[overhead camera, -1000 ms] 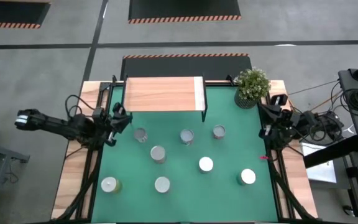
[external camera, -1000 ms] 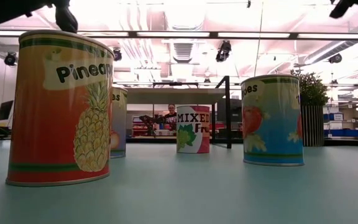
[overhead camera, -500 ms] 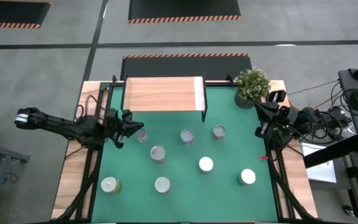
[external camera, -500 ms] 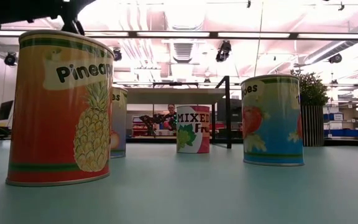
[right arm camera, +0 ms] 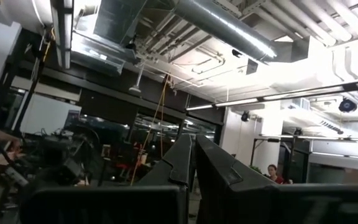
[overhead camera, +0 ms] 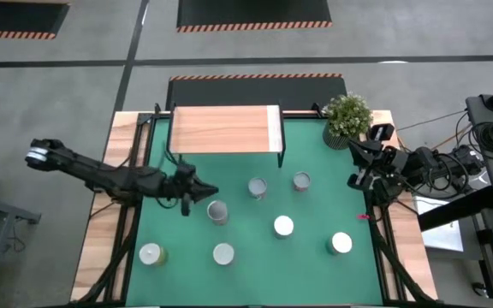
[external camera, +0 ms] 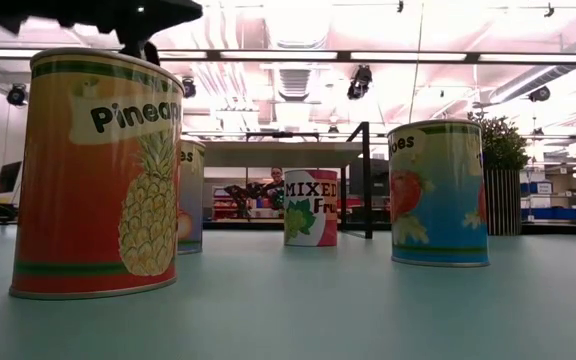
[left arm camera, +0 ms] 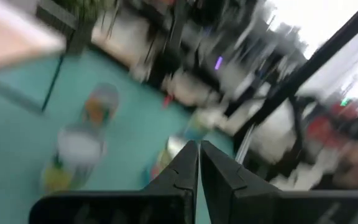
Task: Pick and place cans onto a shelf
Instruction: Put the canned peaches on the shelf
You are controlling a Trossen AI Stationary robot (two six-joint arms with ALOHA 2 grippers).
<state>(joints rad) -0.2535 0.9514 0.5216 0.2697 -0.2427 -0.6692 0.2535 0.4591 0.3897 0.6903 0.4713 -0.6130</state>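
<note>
Left arm: enters from the left edge of the high view and reaches right across the green mat.
Left gripper (overhead camera: 205, 192): left of centre in the high view, fingers pressed together and holding nothing; its tip sits just above the silvery can left of centre in that view. In the left wrist view the two dark fingers (left arm camera: 185, 168) meet along a thin seam.
Shelf (overhead camera: 223, 129): upper centre of the high view, a light wooden board with a paler strip at its right end, on thin black legs at the far edge of the mat. Nothing stands on it.
Cans, lower left: one white-topped can (overhead camera: 151, 254) with a yellow side near the lower left corner of the mat; a silvery one (overhead camera: 222, 253) to its right.
Cans, centre: a silvery can (overhead camera: 217, 211) just below the left gripper in the high view; another (overhead camera: 257, 187) up and right of it; a white-topped one (overhead camera: 283, 226) lower, right of centre.
Cans, right: a silvery can (overhead camera: 301, 180) in the upper right part of the mat; a white-topped one (overhead camera: 341, 243) at lower right. All stand upright on the mat, well apart from each other.
Low view: a pineapple can (external camera: 96, 175) fills the left, a "MIXED" fruit can (external camera: 310, 207) stands far back at centre, a tomato can (external camera: 438, 193) on the right.
Potted plant (overhead camera: 347, 117): upper right corner of the mat, just right of the shelf.
Right gripper (overhead camera: 352, 163): at the right edge of the mat below the plant, fingers together, empty.
</note>
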